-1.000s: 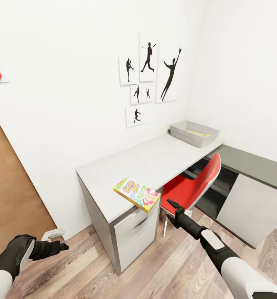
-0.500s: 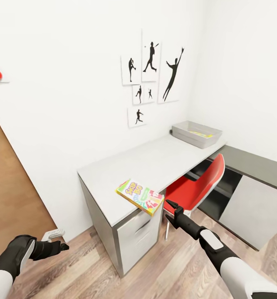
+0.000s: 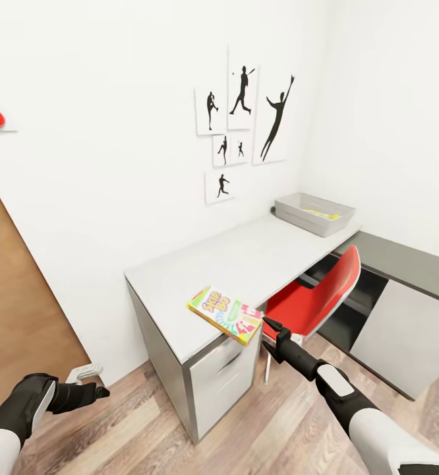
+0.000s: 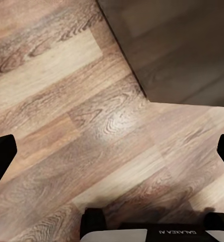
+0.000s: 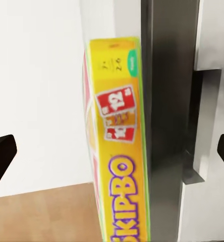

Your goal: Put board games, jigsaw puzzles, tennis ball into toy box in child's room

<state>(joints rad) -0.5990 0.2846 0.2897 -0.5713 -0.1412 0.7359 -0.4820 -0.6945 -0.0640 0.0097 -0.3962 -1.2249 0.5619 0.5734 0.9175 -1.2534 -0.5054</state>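
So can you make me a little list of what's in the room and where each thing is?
game: Skip-Bo box, hanging over the near edge of the pale grey desk top
right gripper: just beside the box, open, not holding it
left gripper: low over the wood floor, open
toy box: far end of the desk, something yellow inside
chair: red, tucked under the desk
wall: black sports silhouette pictures

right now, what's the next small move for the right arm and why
Probably ease the right gripper forward until the board game sits between its jaws, then close. The jaws stand wide open, just short of the game, which overhangs the edge of the table and faces them edge-on.
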